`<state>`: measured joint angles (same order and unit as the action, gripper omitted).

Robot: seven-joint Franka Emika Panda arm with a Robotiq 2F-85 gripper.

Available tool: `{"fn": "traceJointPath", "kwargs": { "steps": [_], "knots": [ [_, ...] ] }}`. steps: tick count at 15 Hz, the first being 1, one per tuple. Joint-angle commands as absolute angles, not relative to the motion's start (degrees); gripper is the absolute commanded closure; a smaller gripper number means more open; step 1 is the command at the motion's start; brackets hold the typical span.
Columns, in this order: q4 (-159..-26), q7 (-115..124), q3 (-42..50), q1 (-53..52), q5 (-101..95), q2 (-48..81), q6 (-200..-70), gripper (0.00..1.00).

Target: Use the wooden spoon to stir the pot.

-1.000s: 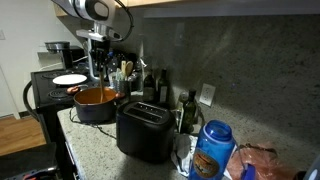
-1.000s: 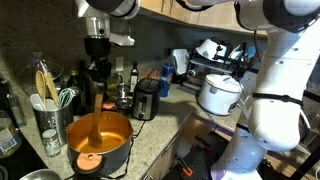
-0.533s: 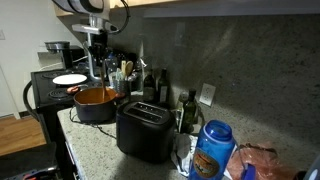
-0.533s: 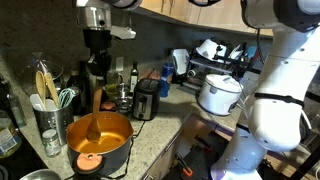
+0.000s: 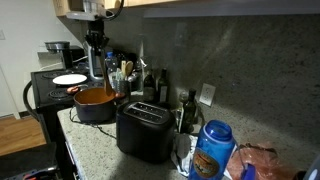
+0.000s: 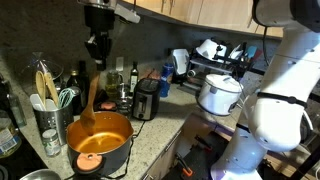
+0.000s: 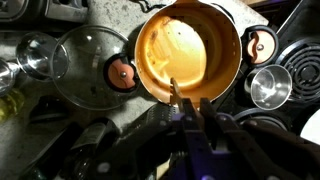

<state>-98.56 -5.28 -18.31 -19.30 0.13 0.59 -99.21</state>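
Currently: pot, lidless, on counter near toaster. Wooden spoon, near upright, lower end inside the orange interior. Gripper clamped on spoon's top, high above. Progress: spoon grasped; stirring probably over.

Kitchen dim in both exterior views; backsplash murky, toaster a near-black blob w/ little detail. Bright patch: pale wall far left. Blue-lidded bottle near right is soft. Wrist view: pot interior glows orange w/ glare, glass lid glints; gripper & wooden spoon close to lens dark, blurred; corners murky.
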Motion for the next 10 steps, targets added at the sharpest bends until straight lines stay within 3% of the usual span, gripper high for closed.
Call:
{"fn": "traceJointPath", "kwargs": {
  "steps": [1, 10],
  "knots": [
    [-95.52, -7.06, -18.35, -18.97, 1.21, -0.44, -98.22, 0.96],
    [-89.36, -9.06, -18.53, -19.16, 1.94, 2.27, -102.55, 0.96]
  ]
}}
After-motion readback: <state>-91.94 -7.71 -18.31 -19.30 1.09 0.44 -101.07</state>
